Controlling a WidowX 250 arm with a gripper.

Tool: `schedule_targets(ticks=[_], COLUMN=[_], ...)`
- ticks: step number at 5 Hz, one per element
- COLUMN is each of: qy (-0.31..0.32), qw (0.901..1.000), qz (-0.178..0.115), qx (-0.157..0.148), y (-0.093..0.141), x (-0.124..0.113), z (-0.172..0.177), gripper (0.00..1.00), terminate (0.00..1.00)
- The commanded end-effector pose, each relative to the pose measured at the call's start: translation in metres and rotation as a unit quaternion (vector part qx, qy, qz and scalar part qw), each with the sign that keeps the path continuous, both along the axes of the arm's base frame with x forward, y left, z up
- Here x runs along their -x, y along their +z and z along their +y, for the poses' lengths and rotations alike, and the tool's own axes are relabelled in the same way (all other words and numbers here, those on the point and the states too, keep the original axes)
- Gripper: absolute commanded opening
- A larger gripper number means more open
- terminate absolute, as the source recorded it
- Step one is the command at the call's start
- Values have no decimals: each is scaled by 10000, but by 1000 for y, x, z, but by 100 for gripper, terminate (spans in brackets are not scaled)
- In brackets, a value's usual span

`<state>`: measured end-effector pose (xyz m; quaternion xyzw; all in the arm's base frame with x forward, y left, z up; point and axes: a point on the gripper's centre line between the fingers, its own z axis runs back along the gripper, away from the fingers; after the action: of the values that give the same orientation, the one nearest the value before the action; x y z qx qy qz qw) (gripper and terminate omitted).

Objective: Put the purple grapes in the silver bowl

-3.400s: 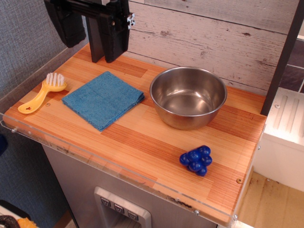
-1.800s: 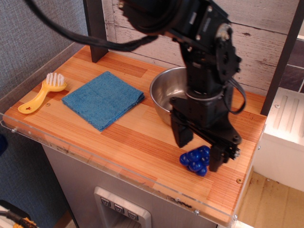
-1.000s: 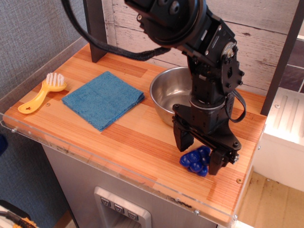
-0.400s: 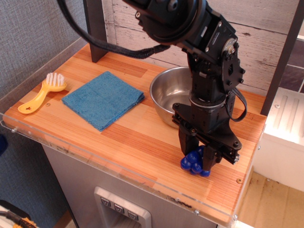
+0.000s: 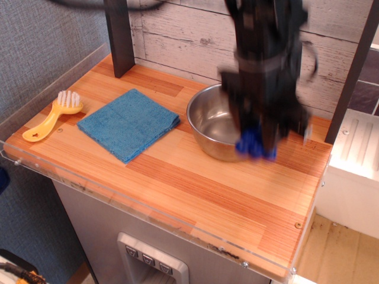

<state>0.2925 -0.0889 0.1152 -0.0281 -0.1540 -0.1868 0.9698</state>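
Note:
My gripper point(image 5: 256, 142) is blurred by motion and hangs in the air over the near right rim of the silver bowl point(image 5: 208, 118). It is shut on the purple grapes point(image 5: 253, 146), a small deep-blue cluster showing at its tips. The grapes are lifted off the wooden table point(image 5: 195, 195), just in front of and above the bowl's rim. The arm covers the right half of the bowl.
A folded blue cloth point(image 5: 128, 123) lies left of the bowl. A yellow brush point(image 5: 53, 114) lies at the far left edge. A dark post point(image 5: 119, 35) stands at the back left. A plank wall runs behind the table.
My gripper closed on the grapes at the front right of the table, then lifted them up and back toward the bowl. The spot where they lay is now bare.

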Motion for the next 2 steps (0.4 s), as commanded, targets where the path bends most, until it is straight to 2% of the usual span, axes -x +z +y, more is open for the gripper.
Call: schedule_targets(ticks=[1,2], qy=[600,696], qw=[9961,9962], qz=[-642,-509], qx=[101,135], y=[47,38], x=[-51,-61], z=[35,42], gripper=[0,0], terminate=[0,0])
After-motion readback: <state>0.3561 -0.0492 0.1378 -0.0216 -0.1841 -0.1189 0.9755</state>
